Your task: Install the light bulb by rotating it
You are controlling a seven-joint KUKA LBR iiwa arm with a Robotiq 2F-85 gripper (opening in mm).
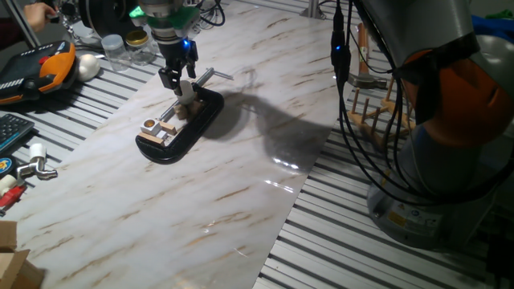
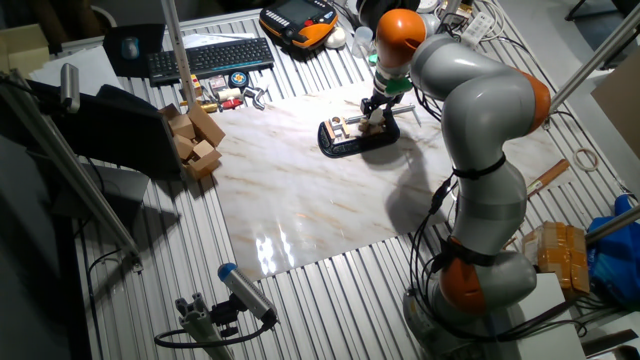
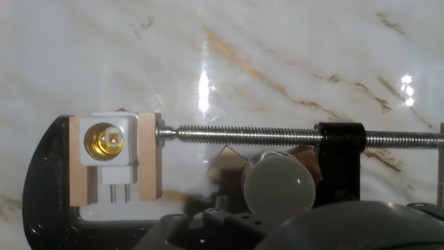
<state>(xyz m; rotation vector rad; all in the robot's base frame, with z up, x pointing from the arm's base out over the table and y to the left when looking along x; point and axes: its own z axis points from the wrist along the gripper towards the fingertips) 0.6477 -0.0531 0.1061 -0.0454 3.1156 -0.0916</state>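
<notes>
Gripper (image 3: 277,208) body fills bottom of hand view, its fingers closed around one light bulb (image 3: 279,186); frosted globe faces the camera, so the bulb's long axis runs along the fingers, base hidden behind the globe. In one fixed view the gripper (image 1: 178,83) stands vertical over the clamp with the bulb (image 1: 187,90) between the fingers, base pointing down.

One black C-clamp (image 3: 48,173) lies flat on the marble sheet (image 3: 277,62), nearer the sheet's far edge in that fixed view. One threaded screw (image 3: 243,133) runs left-right and presses two wooden blocks (image 3: 148,156) with one white socket (image 3: 106,142) between them, brass opening facing up. Bulb sits right of the socket, just beside the screw, not over the opening.
</notes>
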